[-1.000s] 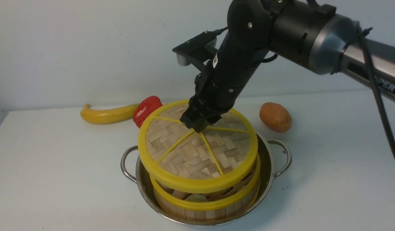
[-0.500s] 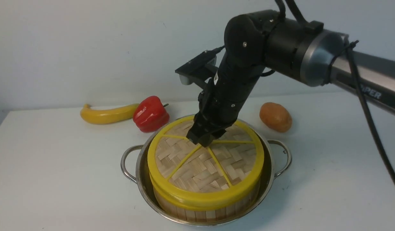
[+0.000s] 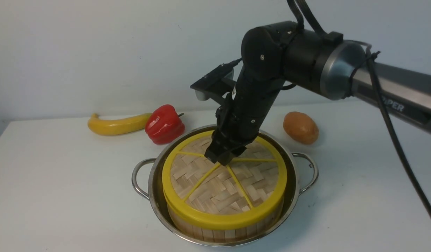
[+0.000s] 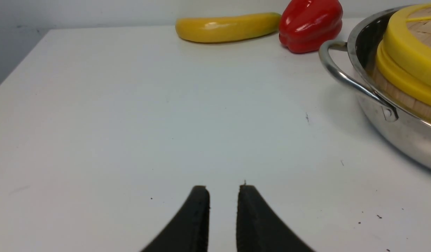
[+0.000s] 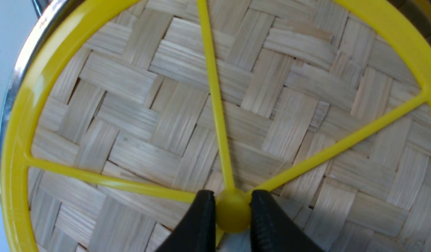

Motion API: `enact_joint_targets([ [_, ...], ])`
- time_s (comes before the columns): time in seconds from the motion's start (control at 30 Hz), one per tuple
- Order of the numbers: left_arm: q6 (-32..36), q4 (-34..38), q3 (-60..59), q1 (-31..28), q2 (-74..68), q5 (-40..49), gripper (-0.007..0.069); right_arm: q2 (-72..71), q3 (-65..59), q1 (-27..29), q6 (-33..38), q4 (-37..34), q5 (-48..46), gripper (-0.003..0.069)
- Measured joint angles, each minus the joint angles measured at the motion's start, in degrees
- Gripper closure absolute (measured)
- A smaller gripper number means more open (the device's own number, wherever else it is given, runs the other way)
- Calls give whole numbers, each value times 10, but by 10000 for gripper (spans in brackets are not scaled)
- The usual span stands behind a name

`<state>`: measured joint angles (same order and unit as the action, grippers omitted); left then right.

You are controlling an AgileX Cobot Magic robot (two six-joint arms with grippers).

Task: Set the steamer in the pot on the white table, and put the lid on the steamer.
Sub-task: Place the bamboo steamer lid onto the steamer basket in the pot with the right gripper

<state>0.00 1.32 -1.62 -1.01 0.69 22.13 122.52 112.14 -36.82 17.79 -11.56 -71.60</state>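
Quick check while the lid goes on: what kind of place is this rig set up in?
Probably a lab bench staged as a kitchen, not a real one: a bare white table against a blank wall, with a lone pot, banana, red pepper and potato.

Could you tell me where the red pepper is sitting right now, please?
In the front view the red pepper sits on the white table left of centre, just behind the pot, with the yellow banana-shaped fruit touching its left side.
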Motion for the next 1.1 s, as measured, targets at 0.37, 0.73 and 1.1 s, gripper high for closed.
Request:
enact_joint_targets([
  [0.37,0,0,0,0,0,0,508,0,0,0,14,0,0,550],
  [0.73,0,0,0,0,0,0,508,0,0,0,25,-6,0,550],
  [1.1,0,0,0,0,0,0,502,0,0,0,34,-17,18,540],
])
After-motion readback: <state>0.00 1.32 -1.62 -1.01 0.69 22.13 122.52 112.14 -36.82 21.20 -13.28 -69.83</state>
